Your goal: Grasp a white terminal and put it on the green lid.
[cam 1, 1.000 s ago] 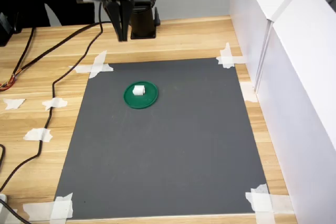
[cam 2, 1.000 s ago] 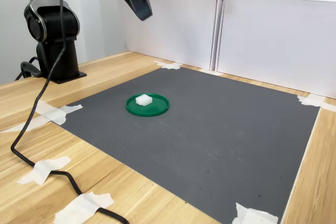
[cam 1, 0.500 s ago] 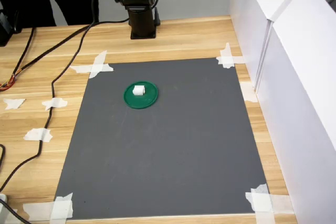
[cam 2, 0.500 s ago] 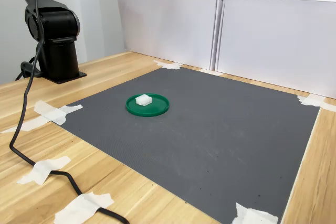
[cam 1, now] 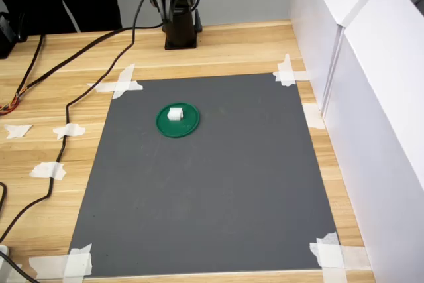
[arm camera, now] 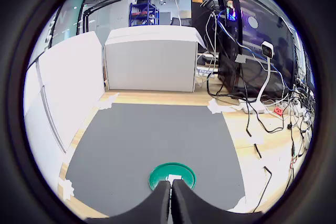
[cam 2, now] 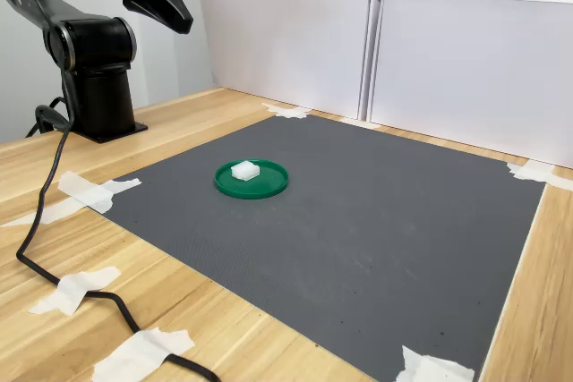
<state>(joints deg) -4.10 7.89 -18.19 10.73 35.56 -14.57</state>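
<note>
white terminal (cam 1: 175, 114) rests on the green lid (cam 1: 187, 126), off-centre, untouched; placement judged complete; gripper (cam 2: 182, 21) held high near the arm base (cam 2: 103, 96), jaws pressed together, carrying nothing.

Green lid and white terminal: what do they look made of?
The green lid looks like moulded plastic: even dark green, slight sheen on its raised rim. The white terminal on it looks like matte, faintly translucent plastic, though it is too small to be sure.

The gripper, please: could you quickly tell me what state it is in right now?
Gripper: shut and holding nothing; the white terminal lies on the green lid, away from it.
</note>
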